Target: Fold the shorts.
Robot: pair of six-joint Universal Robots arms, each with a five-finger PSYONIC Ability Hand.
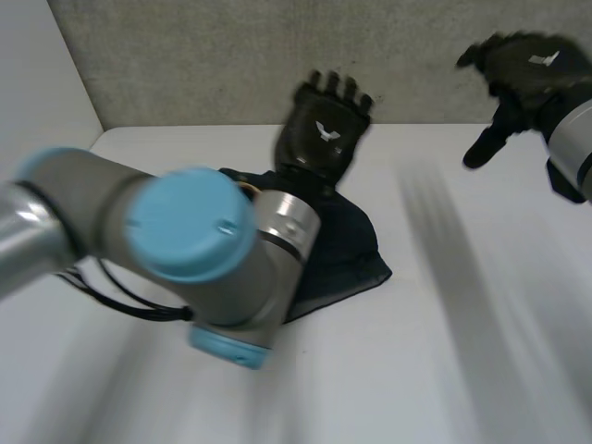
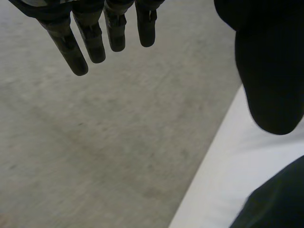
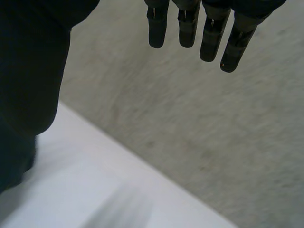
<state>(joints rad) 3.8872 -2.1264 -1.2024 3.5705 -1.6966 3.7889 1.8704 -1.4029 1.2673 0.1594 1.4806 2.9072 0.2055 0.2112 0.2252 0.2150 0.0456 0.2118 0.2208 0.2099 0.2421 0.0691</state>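
dark shorts, folded, on table

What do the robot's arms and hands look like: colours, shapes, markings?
The left arm is a round grey tube with a light-blue cap and a silvery wrist ring. The right arm is grey too. The left hand and the right hand are black, like gloves, each with a small white mark on its back.
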